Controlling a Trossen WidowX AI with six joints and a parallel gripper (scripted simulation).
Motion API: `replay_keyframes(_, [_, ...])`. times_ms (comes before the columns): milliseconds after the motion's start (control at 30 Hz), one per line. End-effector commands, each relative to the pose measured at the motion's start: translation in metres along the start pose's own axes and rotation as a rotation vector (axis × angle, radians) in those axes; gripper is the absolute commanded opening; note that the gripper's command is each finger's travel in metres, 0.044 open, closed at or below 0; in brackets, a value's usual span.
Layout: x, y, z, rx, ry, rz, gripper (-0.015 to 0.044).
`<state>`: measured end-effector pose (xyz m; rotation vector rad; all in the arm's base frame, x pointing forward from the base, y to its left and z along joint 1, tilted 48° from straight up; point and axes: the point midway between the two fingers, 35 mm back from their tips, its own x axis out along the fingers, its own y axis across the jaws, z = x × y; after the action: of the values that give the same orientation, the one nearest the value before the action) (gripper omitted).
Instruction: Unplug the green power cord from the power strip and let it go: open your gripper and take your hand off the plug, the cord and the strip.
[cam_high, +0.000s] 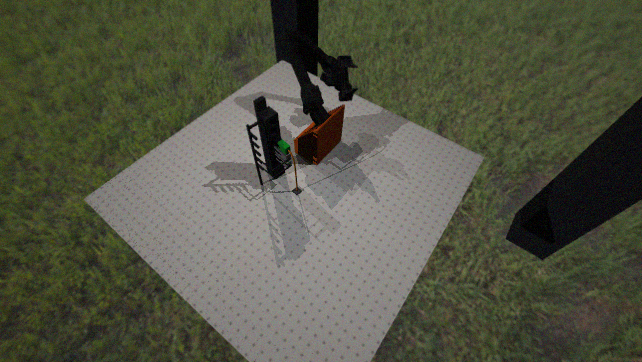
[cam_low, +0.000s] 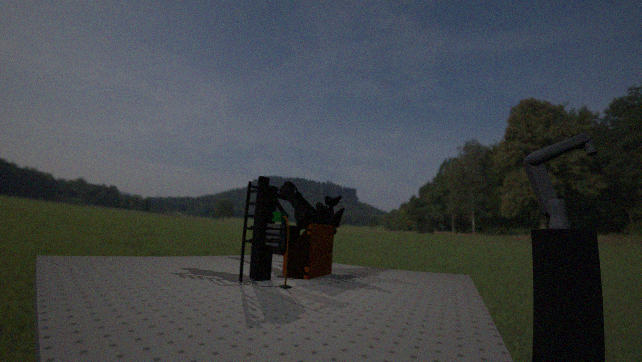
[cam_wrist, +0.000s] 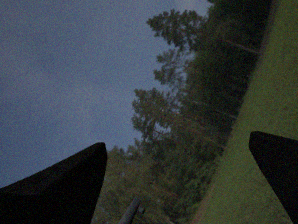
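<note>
A green plug (cam_high: 283, 146) (cam_low: 277, 216) is beside the tall black post, at the upper end of a grey-and-black striped block (cam_high: 282, 157) (cam_low: 274, 235) that looks like the power strip. Too small and dark to tell whether the plug is seated. A thin orange pole stands beside the plug on a small dark base. My gripper (cam_high: 355, 79) (cam_low: 342, 204) (cam_wrist: 180, 145) is open, with nothing between its fingers. It is up beyond the orange box, well away from plug, cord and strip, and points away from them.
The black post (cam_high: 270, 142) (cam_low: 260, 230) stands with a thin toothed rack (cam_high: 255, 155) (cam_low: 244, 240) on its left. An orange box (cam_high: 330, 136) (cam_low: 320, 251) stands right of the plug, close to my arm. Another arm (cam_low: 542, 187) on a black pedestal (cam_low: 567, 295) is far right.
</note>
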<state>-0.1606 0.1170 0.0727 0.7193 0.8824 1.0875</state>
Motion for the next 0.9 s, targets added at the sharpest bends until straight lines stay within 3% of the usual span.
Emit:
replay_keyframes(0, [0.0, 0.0, 0.0, 0.005, 0.002, -0.001, 0.0374])
replay_keyframes(267, [-0.029, 0.007, -0.023, 0.245, 0.138, -0.025, 0.0164])
replay_keyframes(867, [-0.15, -0.013, -0.046, 0.676, 0.579, -0.208, 0.016])
